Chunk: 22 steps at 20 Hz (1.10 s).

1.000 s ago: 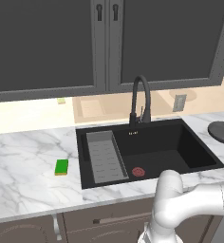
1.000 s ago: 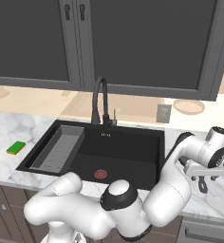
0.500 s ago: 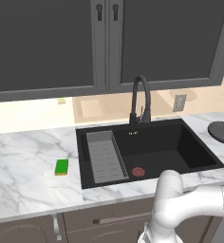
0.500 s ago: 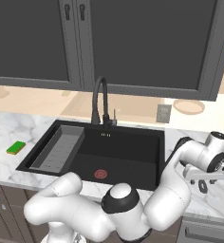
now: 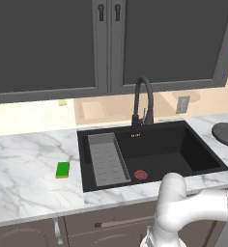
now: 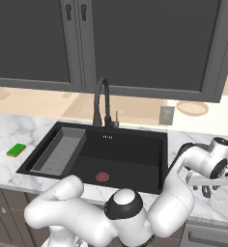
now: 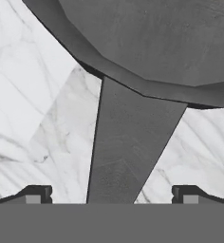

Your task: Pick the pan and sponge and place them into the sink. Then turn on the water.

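The jaws are standing wide and released, gripping nothing, with the gripper [image 7: 112, 192] hovering directly over the pan's handle [image 7: 128, 152]; in the hand view one dark finger tip [image 7: 35, 193] is sitting on either side of that handle, both clear of it, and the handle is running down between them from the pan [image 7: 152, 42] bowl at the top of that view. From the right base view the gripper [image 6: 208, 185] is hanging low at the right end of the marble bench [image 6: 0, 132], with the white arm [image 6: 183, 193] bending out over the bench edge beside the sink [image 6: 130, 144]. In the left base view the pan [image 5: 227, 133] is resting on the bench at the far right, just beyond the sink's right rim and apart from it. The sink [image 5: 183, 144] is lying recessed in the bench, with the grey ribbed tray [image 5: 106, 159] sitting in its left part and the red drain [image 5: 141, 174] showing on its floor. The black faucet [image 5: 143, 103] is standing behind the basin. The sponge [image 5: 63, 170] is lying green side up on the bench, left of the sink and near its left rim.
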{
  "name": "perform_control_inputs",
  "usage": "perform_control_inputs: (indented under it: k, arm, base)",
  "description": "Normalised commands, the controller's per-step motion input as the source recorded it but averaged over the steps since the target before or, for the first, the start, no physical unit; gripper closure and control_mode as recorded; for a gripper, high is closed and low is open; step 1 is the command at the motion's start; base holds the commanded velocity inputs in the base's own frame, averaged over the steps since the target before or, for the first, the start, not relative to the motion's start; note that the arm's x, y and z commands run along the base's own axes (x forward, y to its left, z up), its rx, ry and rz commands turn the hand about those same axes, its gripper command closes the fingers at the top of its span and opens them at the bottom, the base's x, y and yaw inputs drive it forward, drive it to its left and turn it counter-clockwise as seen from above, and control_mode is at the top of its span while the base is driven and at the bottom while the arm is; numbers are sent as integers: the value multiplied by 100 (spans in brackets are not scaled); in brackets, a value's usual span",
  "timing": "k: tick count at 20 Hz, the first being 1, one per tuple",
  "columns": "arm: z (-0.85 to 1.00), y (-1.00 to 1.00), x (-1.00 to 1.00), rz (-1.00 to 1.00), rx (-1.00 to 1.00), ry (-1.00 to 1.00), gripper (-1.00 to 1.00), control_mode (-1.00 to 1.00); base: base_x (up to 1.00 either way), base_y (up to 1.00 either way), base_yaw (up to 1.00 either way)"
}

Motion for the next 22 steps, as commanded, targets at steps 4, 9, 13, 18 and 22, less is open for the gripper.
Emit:
perform_control_inputs:
  k: [4, 9, 13, 18, 22]
  arm:
    - [-11, 0, 0, 0, 0, 0, -100, -100]
    - [-5, 0, 0, 0, 0, 0, -100, -100]
    - [-1, 0, 0, 0, 0, 1, -100, -100]
    - [-1, 0, 0, 0, 0, 2, -100, -100]
    - [-1, 0, 0, 0, 0, 2, 100, -100]
  base:
    - [0, 0, 0]
    - [0, 0, 0]
    - [0, 0, 0]
    - [0, 0, 0]
    - [0, 0, 0]
